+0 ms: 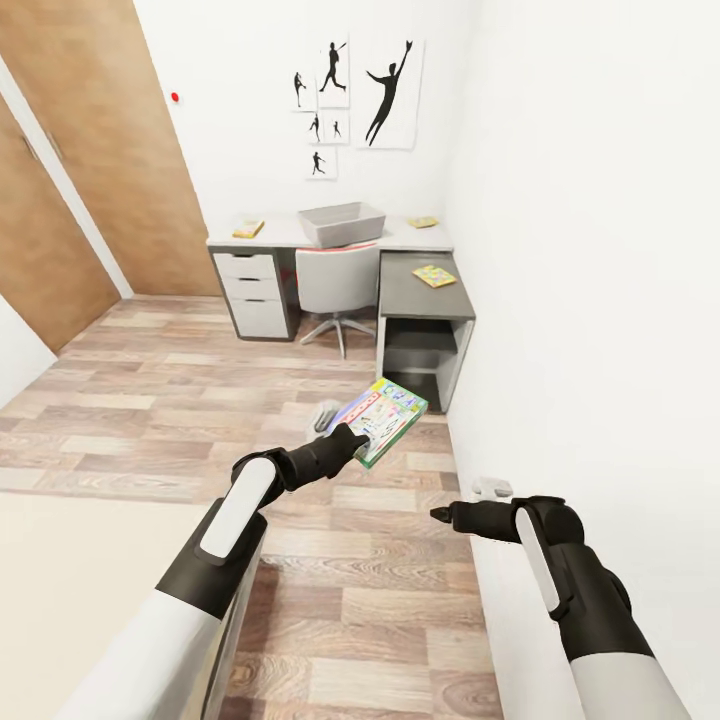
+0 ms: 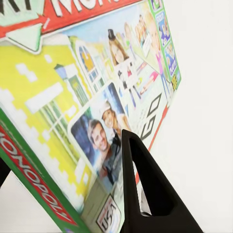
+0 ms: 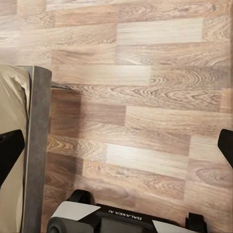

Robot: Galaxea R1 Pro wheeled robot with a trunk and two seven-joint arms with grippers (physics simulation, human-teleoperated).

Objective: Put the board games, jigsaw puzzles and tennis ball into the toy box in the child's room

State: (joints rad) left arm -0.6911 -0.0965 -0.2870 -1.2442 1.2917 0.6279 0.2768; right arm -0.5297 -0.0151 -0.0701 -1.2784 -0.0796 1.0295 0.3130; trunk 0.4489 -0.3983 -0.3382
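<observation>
Your left gripper (image 1: 362,437) is pinching a green-edged board game (image 1: 385,418), a Monopoly box, carried tilted above the wood floor. Your right gripper (image 1: 440,514) is spread wide, holding nothing. You're mid-carry: the toy box (image 1: 342,223) sits on the table (image 1: 400,235) at twelve o'clock, well apart. A jigsaw puzzle (image 1: 434,275) lies at one o'clock. Next, I judge, drive forward and lift the game over the box's rim.

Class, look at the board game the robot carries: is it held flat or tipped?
Tipped: the board game slants in the left gripper above the floor.
</observation>
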